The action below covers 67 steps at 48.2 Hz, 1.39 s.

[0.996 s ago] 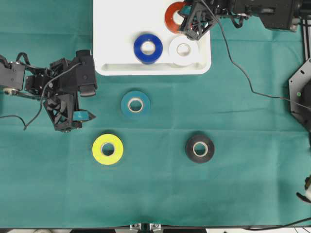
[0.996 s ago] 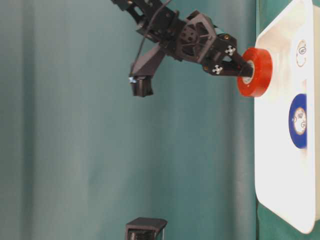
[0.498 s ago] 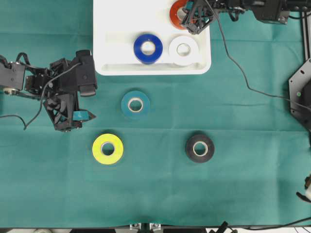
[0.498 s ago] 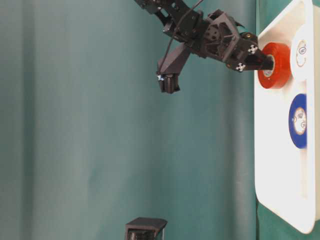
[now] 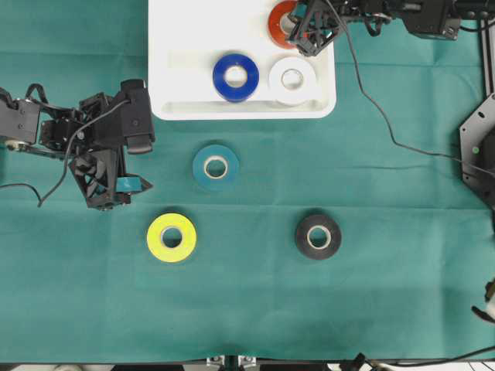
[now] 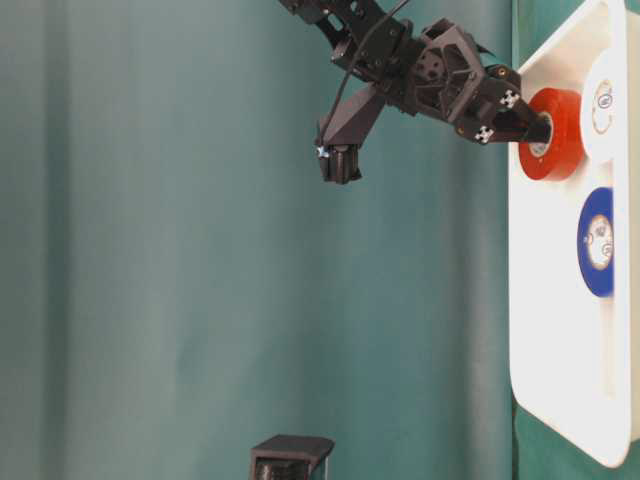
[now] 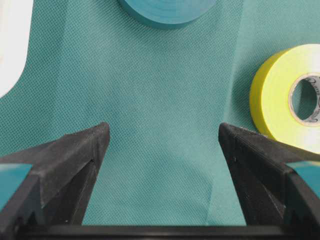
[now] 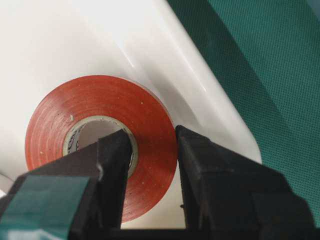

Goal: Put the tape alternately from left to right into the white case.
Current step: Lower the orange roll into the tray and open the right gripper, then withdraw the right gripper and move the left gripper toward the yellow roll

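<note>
White case [image 5: 186, 69], shallow and round-cornered, lies at 12 o'clock on the green counter [image 5: 255, 309], holding blue [image 5: 236, 76], white [image 5: 292, 79] and orange-red roll [image 5: 277, 23]. Right end effector [image 8: 152, 150] straddles the orange-red wall; whether it grips, I cannot tell. Teal [image 5: 216, 166], yellow [image 5: 172, 237], black [image 5: 318, 236] rolls lie outside. Left end effector [image 7: 162, 145] gapes, released. The wrist view shows the straddle.

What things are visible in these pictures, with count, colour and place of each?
case: 1, white, top centre of the cloth.
rolls in case: 3; blue, white, orange-red at the far right corner.
rolls on cloth: 3; teal, yellow, black.
cloth: 1, green, covers the table.
left pincer: open, over bare cloth near the yellow roll.
right pincer: one finger in the orange-red roll's core, one outside it.
</note>
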### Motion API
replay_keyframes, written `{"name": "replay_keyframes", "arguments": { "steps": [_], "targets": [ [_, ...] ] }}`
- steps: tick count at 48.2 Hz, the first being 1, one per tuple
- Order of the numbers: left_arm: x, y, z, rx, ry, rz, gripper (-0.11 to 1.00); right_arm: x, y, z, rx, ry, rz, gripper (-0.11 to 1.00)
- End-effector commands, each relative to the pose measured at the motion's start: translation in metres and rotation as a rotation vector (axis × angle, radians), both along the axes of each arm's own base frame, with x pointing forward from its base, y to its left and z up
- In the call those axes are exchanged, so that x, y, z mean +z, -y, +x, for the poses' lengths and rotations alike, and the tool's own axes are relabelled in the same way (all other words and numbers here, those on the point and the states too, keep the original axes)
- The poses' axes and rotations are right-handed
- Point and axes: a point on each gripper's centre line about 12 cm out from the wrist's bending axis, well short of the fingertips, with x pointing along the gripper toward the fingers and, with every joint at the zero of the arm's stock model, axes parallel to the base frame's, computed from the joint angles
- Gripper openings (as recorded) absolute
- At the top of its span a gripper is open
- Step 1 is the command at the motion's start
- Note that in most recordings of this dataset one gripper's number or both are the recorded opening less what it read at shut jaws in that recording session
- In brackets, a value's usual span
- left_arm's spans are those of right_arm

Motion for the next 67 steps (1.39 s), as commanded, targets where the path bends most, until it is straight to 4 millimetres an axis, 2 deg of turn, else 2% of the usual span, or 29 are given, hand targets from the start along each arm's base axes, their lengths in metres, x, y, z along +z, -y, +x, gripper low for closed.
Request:
{"name": "replay_keyframes", "arguments": {
  "steps": [1, 8, 10, 15, 25, 32, 52, 67],
  "targets": [
    [0.006, -0.001, 0.003, 0.003, 0.024, -0.002, 0.68, 0.008, 0.002, 0.001, -0.002, 0.012, -0.013, 0.36],
    [0.006, -0.001, 0.003, 0.003, 0.024, -0.002, 0.68, 0.008, 0.002, -0.003, -0.012, -0.015, -0.008, 0.79],
    [0.006, -0.001, 0.002, 0.003, 0.023, -0.002, 0.68, 0.007, 0.002, -0.004, -0.014, -0.020, -0.006, 0.85],
    [0.006, -0.001, 0.003, 0.002, 0.026, -0.001, 0.68, 0.011, 0.001, -0.004, -0.014, -0.014, -0.011, 0.78],
    [0.006, -0.001, 0.003, 0.006, 0.023, -0.002, 0.68, 0.018, -0.001, -0.006, -0.010, 0.005, -0.020, 0.78],
    [0.006, -0.001, 0.003, 0.004, 0.024, -0.003, 0.68, 0.029, -0.011, -0.002, 0.018, 0.023, -0.033, 0.78],
    [0.006, -0.001, 0.003, 0.005, 0.023, -0.002, 0.68, 0.068, -0.081, 0.011, 0.201, 0.121, -0.069, 0.78],
    [0.006, -0.001, 0.003, 0.007, 0.026, -0.004, 0.68, 0.073, -0.130, 0.020, 0.340, 0.162, -0.062, 0.78]
  ]
}}
